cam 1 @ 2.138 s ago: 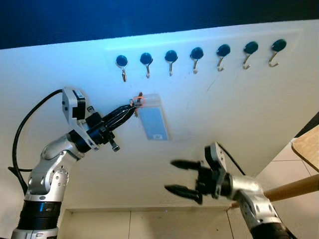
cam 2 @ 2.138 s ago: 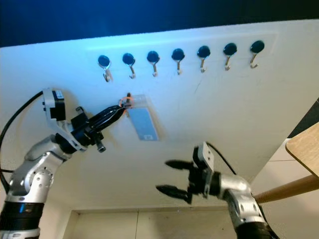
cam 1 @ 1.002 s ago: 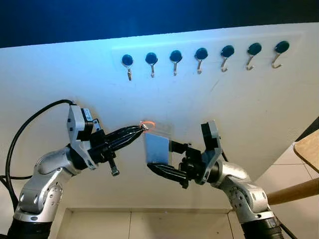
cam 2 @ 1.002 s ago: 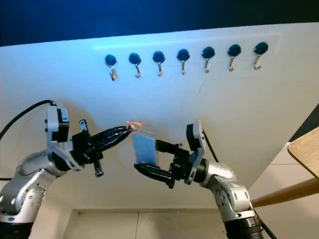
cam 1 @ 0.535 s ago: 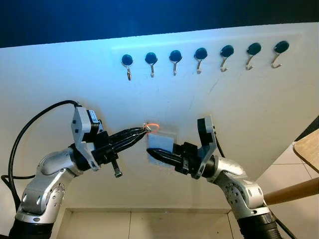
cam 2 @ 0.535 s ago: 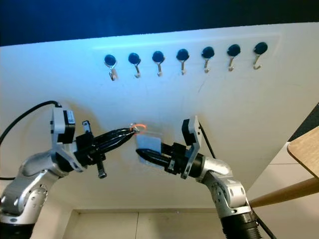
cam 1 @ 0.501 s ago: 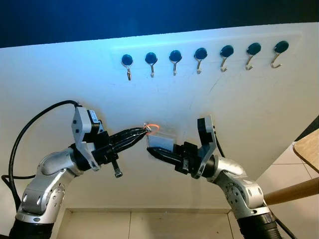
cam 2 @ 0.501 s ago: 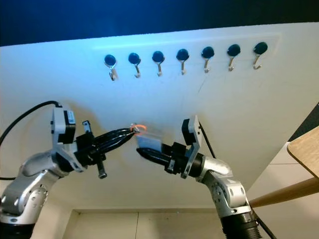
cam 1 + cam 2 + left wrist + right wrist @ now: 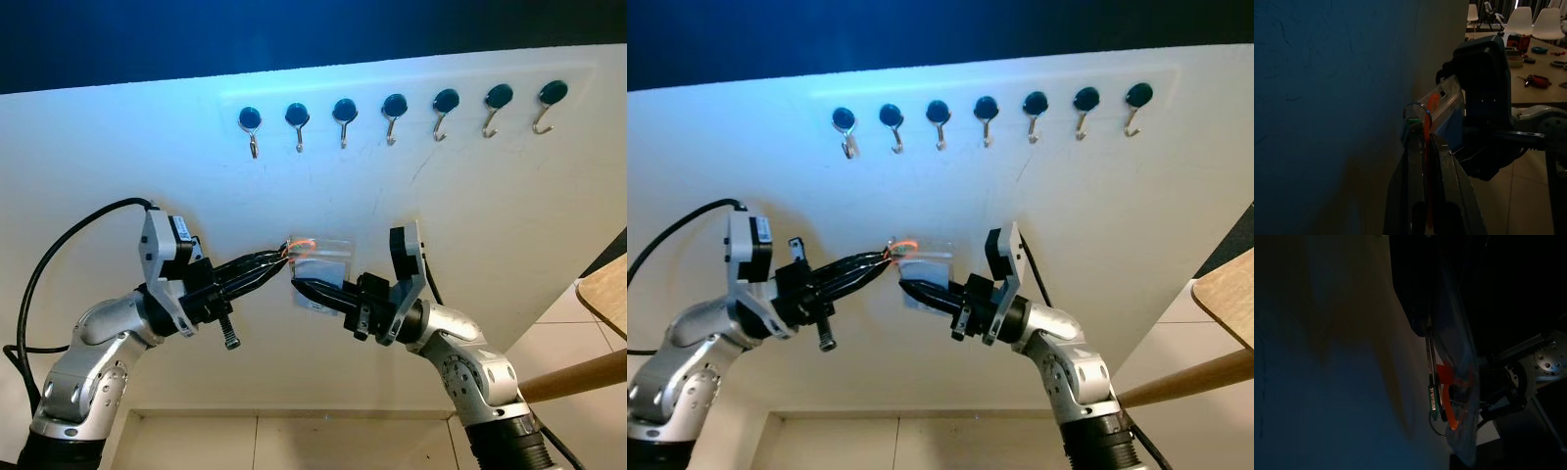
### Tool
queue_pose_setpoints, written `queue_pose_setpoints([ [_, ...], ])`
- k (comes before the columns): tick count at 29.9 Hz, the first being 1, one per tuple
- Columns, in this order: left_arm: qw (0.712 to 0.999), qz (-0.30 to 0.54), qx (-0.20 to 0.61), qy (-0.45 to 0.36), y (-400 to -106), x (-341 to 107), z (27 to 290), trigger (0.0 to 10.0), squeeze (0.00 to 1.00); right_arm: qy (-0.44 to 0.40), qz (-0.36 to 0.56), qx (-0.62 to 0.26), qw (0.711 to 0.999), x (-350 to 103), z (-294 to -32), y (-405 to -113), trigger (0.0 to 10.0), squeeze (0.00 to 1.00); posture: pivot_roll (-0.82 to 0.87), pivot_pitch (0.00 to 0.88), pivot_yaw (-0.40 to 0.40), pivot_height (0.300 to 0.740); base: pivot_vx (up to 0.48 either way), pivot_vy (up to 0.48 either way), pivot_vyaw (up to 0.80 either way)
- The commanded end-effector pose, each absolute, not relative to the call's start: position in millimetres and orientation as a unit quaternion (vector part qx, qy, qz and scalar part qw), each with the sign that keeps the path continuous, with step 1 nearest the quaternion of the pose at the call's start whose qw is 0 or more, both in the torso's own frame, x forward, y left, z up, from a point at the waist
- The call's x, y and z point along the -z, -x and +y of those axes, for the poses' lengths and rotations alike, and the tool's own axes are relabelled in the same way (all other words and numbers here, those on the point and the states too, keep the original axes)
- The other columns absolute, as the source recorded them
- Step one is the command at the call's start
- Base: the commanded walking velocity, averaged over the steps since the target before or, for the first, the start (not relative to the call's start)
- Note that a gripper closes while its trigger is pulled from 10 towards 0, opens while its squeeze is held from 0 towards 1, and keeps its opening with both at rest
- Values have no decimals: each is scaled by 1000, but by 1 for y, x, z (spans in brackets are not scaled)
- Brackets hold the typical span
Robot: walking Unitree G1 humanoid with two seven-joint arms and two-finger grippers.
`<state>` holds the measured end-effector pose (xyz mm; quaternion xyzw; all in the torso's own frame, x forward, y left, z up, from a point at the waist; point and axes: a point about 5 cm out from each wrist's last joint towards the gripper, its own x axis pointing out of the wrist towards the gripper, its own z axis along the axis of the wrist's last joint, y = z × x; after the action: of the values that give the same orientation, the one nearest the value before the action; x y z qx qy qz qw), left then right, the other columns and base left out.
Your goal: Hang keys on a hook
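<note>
- The keys (image 9: 302,249), a metal ring with an orange loop and a clear plastic tag holding a blue card, sit at the middle of the left eye frame, in front of the white wall (image 9: 509,215) and well below the row of hooks (image 9: 392,116).
- The left gripper (image 9: 281,262) reaches in from the lower left; its fingers are pressed together on the ring end of the keys, as the left wrist view shows with the ring (image 9: 1417,111) sticking out past the fingertips.
- The right gripper (image 9: 302,291) comes in from the lower right, its fingers across the middle of the tag; whether they pinch the tag or merely touch it cannot be told.
- In the right wrist view the tag (image 9: 1457,377) and orange loop lie close against the dim wall.
- Seven dark-capped hooks run across the upper part of the frame, all bare.
- The wall is plain white with a bluish glow near the top; above it is a dark blue band (image 9: 294,34).
- Pale floor tiles (image 9: 294,441) show along the bottom, and a wooden tabletop with a leg (image 9: 602,294) at the right edge.
- Compared with half a second ago, the tag is still between the two grippers, and the right gripper has moved slightly up and toward the left one.
</note>
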<state>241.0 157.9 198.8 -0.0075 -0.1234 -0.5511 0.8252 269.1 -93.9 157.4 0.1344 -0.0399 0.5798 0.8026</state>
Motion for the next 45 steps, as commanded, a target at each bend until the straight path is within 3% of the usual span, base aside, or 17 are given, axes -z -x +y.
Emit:
queue_pose_setpoints([
  [1,819,-119,562,14,-236,-200,161,10000,55,-131,-52,-583,800,-163,-91,-269,0,0,-94,67,84,740,0,0,0],
  [3,815,-118,566,35,-235,-201,162,10000,1000,-133,-55,-584,799,-165,-91,-269,0,0,-94,67,84,740,0,0,0],
  [14,820,-118,559,39,-235,-199,167,10000,1000,-139,-60,-591,793,-167,-90,-267,0,0,-92,67,84,740,0,0,0],
  [31,859,-67,504,56,-243,-169,190,10000,1000,-170,-96,-618,761,-186,-84,-262,0,0,-87,54,82,740,0,0,0],
  [32,862,-61,501,58,-243,-166,192,10000,439,-178,-103,-616,760,-189,-84,-263,0,0,-87,54,82,740,0,0,0],
  [33,866,-52,494,59,-243,-160,194,10000,0,-197,-116,-614,755,-195,-82,-264,0,0,-87,54,82,740,0,0,0],
  [45,906,6,418,68,-248,-123,219,10000,0,-233,-124,-617,741,-209,-63,-265,0,0,-84,54,82,740,0,0,0],
])
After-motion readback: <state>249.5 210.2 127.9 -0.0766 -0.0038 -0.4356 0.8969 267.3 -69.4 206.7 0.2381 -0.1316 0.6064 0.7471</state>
